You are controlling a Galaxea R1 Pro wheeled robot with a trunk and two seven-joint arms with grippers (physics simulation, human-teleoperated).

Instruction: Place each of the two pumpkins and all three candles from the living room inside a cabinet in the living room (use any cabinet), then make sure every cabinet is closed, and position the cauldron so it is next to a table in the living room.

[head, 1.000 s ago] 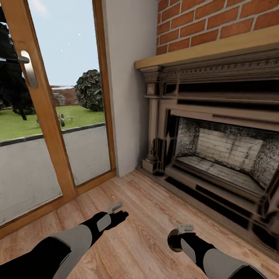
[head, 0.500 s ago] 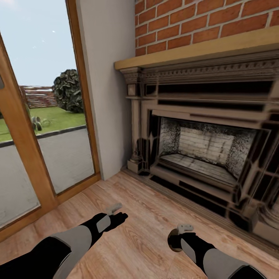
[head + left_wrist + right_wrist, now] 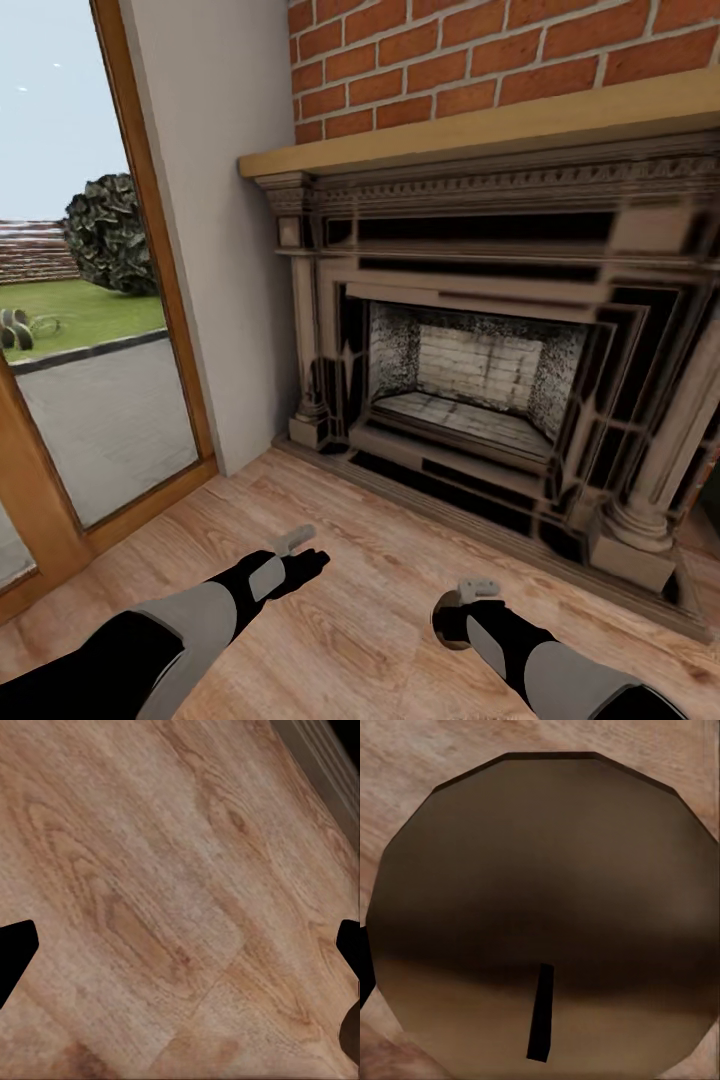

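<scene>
A dark grey-brown candle [image 3: 540,892] with a short black wick sits right in front of the right wrist camera, seen from above over the wooden floor. In the head view it is a dark round shape [image 3: 444,622] at the tip of my right gripper [image 3: 452,612], which is shut on it. My left gripper [image 3: 312,560] hangs open over bare floor; its two black fingertips [image 3: 15,952] stand far apart with nothing between them. The pumpkins, the other candles, the cabinet, the cauldron and the table are out of view.
A carved stone fireplace [image 3: 470,400] under a wooden mantel [image 3: 480,125] and a red brick wall [image 3: 480,60] stands ahead and to the right. A wood-framed glass door [image 3: 90,380] to the garden is at the left. Wooden floor [image 3: 370,560] lies below the arms.
The whole picture has slid leftward, so the camera has turned to the right: more of the fireplace shows, less of the glass door. Both arms keep their pose.
</scene>
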